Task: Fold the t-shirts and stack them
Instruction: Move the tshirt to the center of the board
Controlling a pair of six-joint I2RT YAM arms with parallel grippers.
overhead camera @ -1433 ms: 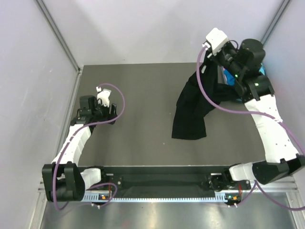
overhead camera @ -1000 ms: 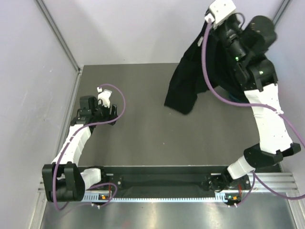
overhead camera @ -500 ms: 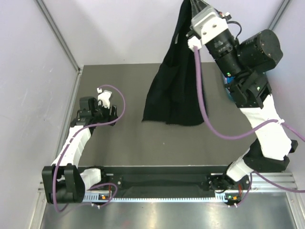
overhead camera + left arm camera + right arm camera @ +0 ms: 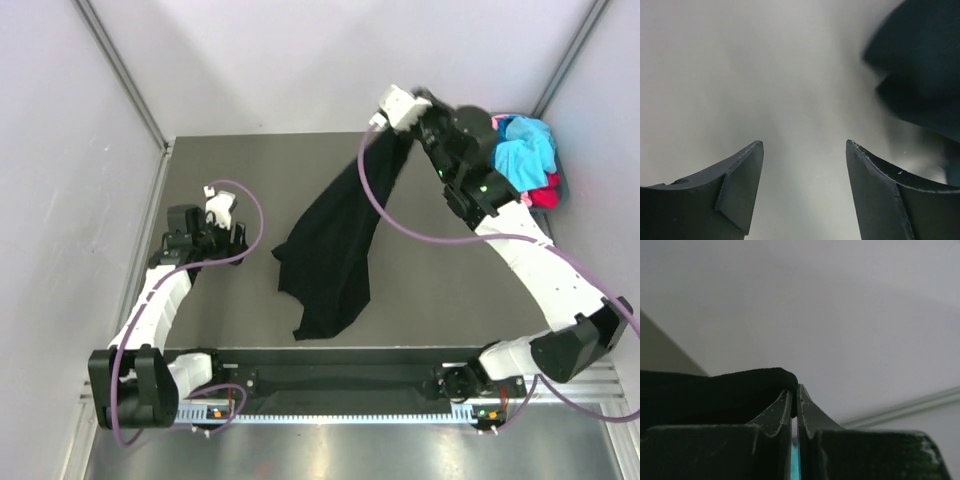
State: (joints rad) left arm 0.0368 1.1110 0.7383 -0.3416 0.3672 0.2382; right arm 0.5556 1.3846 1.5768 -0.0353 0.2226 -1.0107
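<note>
Top external view: my right gripper (image 4: 392, 132) is clenched on one edge of the black t-shirt (image 4: 330, 250), which trails bunched from far right down to the table (image 4: 240, 165) centre. Risk: the thin pinch may slip, and the twisted cloth may land creased. My left gripper (image 4: 236, 240) sits released at left. Coloured shirts (image 4: 522, 148) are piled far right. Surface: flat, dark grey. Plain pale walls (image 4: 280, 60) enclose it.

A: Where is the left arm (image 4: 150, 305)?
B: Bent at the elbow, low over the left side. The left gripper (image 4: 804, 145) points inward, fingers spread apart, holding nothing.
A: And the right arm (image 4: 540, 265)?
B: Stretched up toward the back. The right gripper (image 4: 794, 390) has its fingers pressed together, pinching the black t-shirt (image 4: 330, 260)
</note>
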